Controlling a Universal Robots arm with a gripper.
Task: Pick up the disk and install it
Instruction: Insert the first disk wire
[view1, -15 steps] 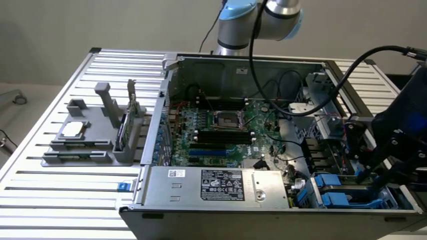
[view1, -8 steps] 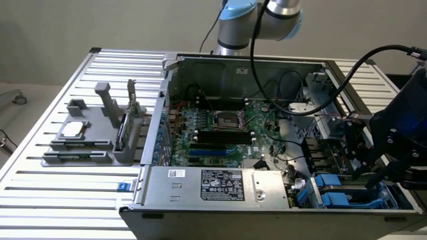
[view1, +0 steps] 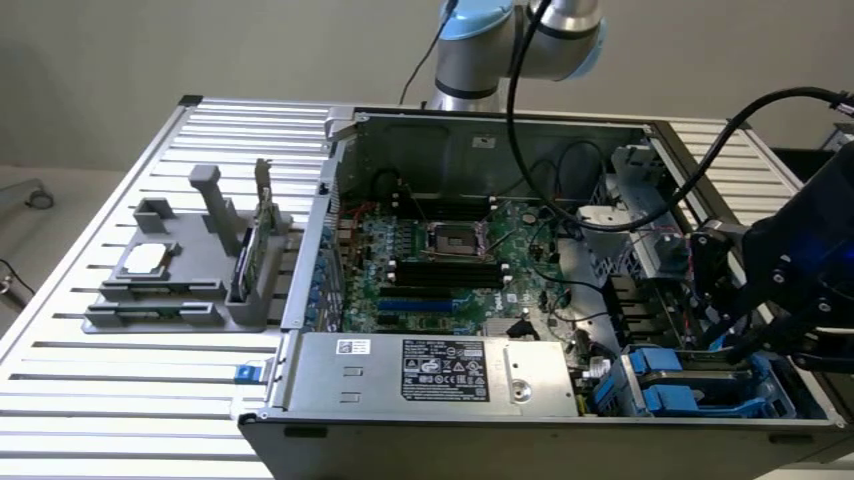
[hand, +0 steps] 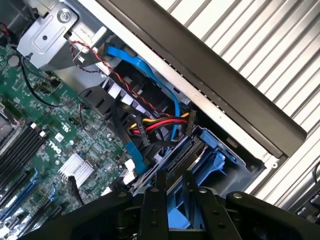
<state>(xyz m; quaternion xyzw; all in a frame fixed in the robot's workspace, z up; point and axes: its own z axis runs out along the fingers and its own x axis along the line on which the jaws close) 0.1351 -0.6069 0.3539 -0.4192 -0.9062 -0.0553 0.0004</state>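
The pincer (hand: 174, 184) hangs over the corner of the open computer case (view1: 494, 119) nearest the exterior view's right, above the blue drive bay (view1: 694, 385); in the wrist view its two dark fingers (hand: 152, 202) are pressed against the disk (hand: 178, 215), pinching it by its bright blue carrier. The disk stands on edge between them, its far end reaching down into the blue bay frame (hand: 220, 162), just beside a bundle of red, yellow and black wires (hand: 160, 122) and a flat blue cable (hand: 150, 70). The green motherboard (view1: 441, 260) lies in the case floor; a silver power supply box (view1: 427, 372) sits along the near wall. On the slatted counter (view1: 160, 420), well apart at the exterior view's left, a grey holder (view1: 174, 310) carries a small silver chip (view1: 144, 258) and a thin dark card (view1: 244, 262) on edge.
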